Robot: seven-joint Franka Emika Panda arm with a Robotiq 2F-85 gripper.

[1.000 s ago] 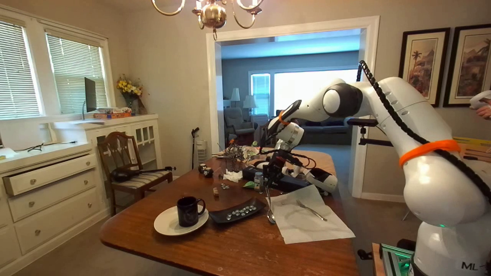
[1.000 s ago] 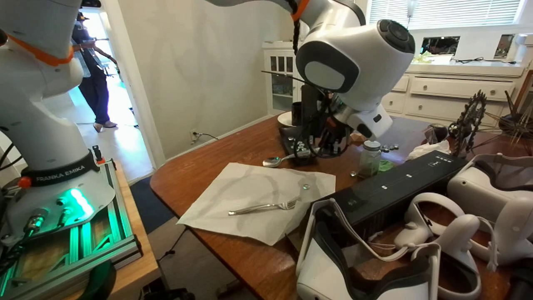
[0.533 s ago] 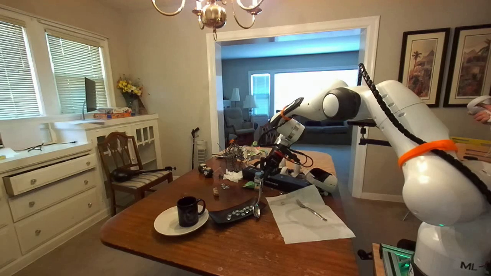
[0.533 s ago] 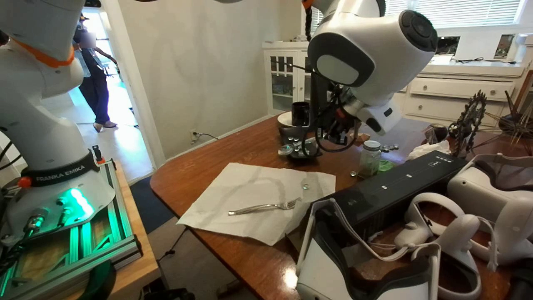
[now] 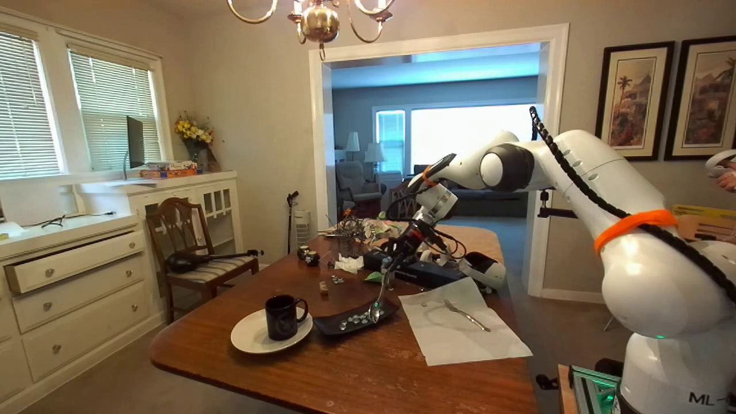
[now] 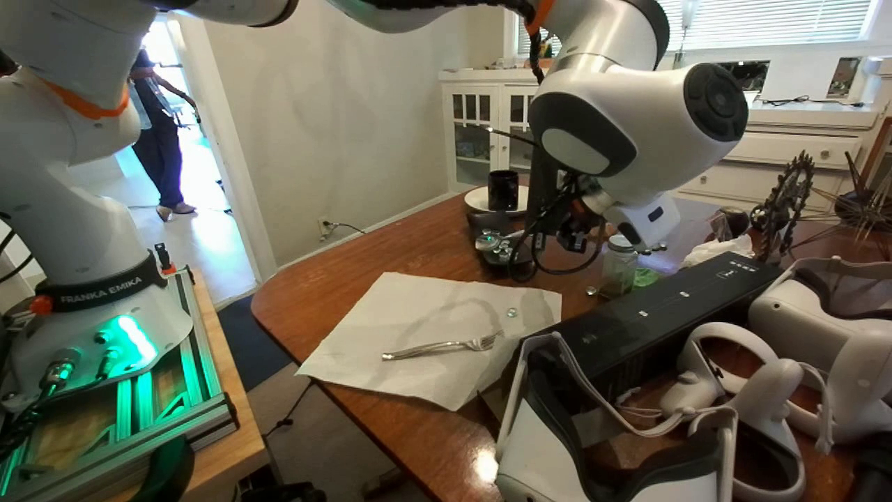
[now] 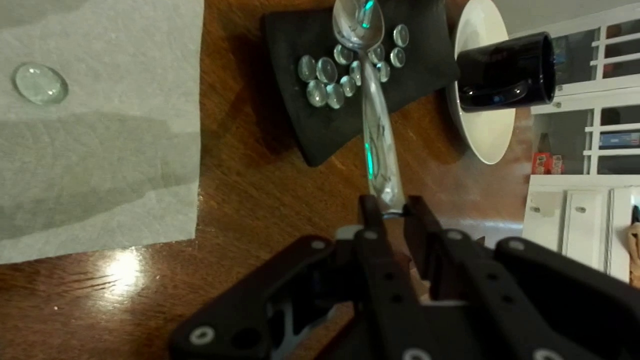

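Spoon [image 7: 378, 125]: polished metal, with an oval bowl and a long, slim handle that carries a streak of green light. Its bowl is over the tray [image 7: 325, 135], at the glass pebbles [image 7: 326, 70]; whether it touches them cannot be told.
Tray: black and matt, long in form, with ends that curve upward.
Glass pebbles: clear, smooth, rounded and rather flat, lying in a loose group on the tray.
Mug [image 7: 500, 70]: black, glossy and cylindrical, standing upright on a smooth white plate [image 7: 487, 140].
Paper sheet [image 7: 100, 125]: thin, pale, lightly wrinkled; on it lie a metal fork [image 6: 439, 347] and a single clear pebble [image 7: 41, 83].
Worktop [image 6: 334, 279]: reddish-brown wood with visible grain and some shine.
Hand [image 7: 391, 206]: two black fingers pinch the end of the spoon's handle; only the width of this handle separates the tips.
Arm [image 5: 615, 178]: white, with dark joint covers and orange bands. It reaches over the worktop and bends downward at the wrist, so the spoon hangs obliquely, its bowl lowest.
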